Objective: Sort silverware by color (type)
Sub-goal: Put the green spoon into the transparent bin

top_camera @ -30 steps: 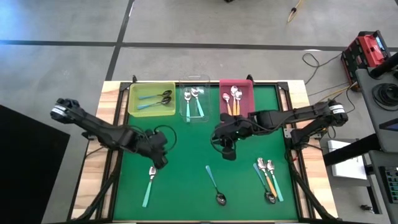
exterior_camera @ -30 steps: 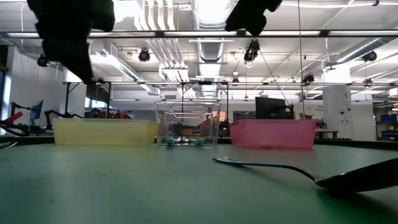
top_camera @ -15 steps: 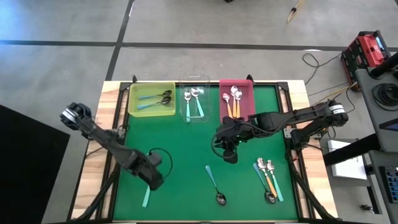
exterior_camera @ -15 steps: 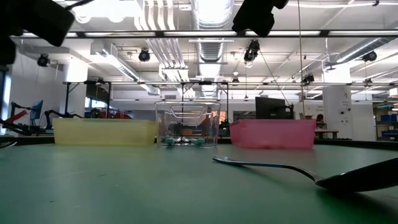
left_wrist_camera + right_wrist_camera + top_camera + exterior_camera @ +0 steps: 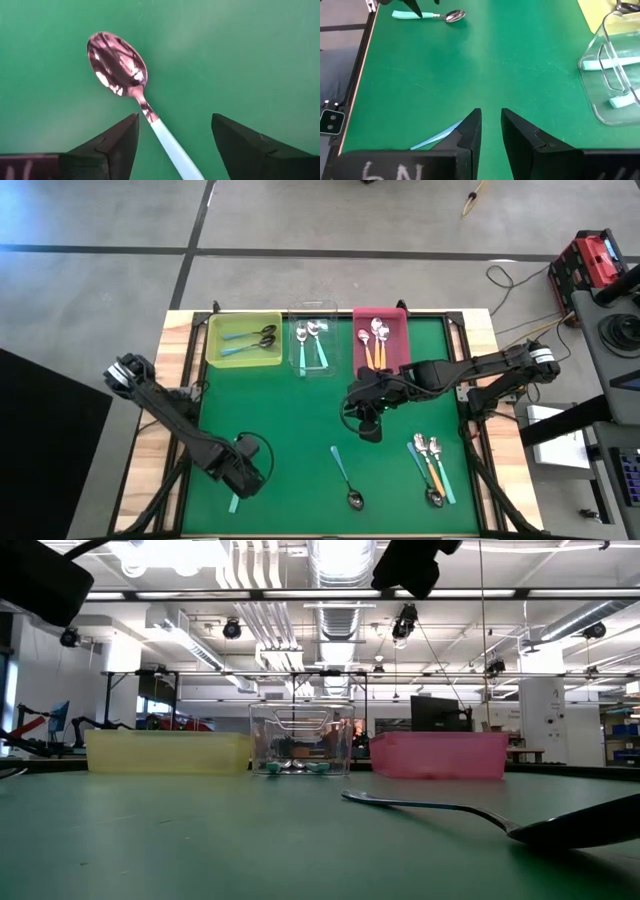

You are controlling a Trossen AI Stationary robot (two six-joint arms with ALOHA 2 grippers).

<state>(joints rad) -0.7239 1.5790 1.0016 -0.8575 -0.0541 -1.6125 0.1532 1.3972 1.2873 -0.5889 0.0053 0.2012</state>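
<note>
Spoon [image 5: 131, 85] handle end cut off between open left gripper [image 5: 172, 145] fingers.

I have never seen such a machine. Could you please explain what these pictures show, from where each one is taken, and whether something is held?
Two dark robot arms work at a green table; each ends in a two-finger claw. One picture looks straight down, one looks level across the table top, and one comes from a camera on each wrist.

At the far edge stand three bins: yellow bin, clear bin and pink bin, each holding small spoons. More spoons lie loose on the table near its front edge.

The left claw is open, its fingers either side of a teal-handled spoon that lies on the table, not gripped. The right claw hovers mid-table with a narrow gap between its fingers. Nothing is held.
</note>
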